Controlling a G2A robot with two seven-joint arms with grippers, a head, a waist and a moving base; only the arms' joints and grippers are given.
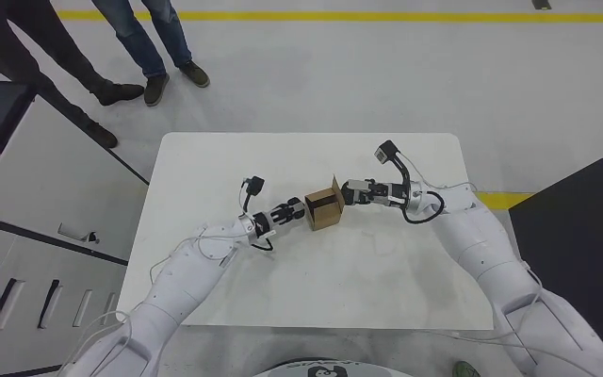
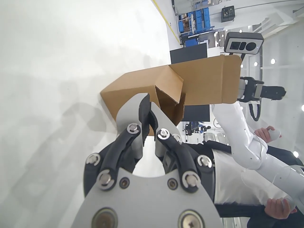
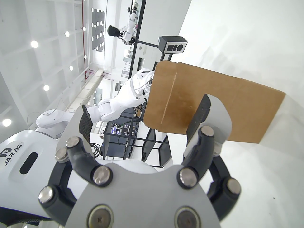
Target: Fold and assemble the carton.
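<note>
Top view: our left tool (image 1: 301, 209) seems clamped on the carton (image 1: 323, 209), right tool (image 1: 347, 194) spread open beside it; hard pushing could buckle it.

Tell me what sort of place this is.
Probably an industrial robotics hall: a yellow line on the grey floor, racks of blue bins, and a high ceiling with lamps.

White table (image 1: 377, 283), and sitting on it near the middle, one brown carton (image 1: 323, 209), a flap standing up.
</note>
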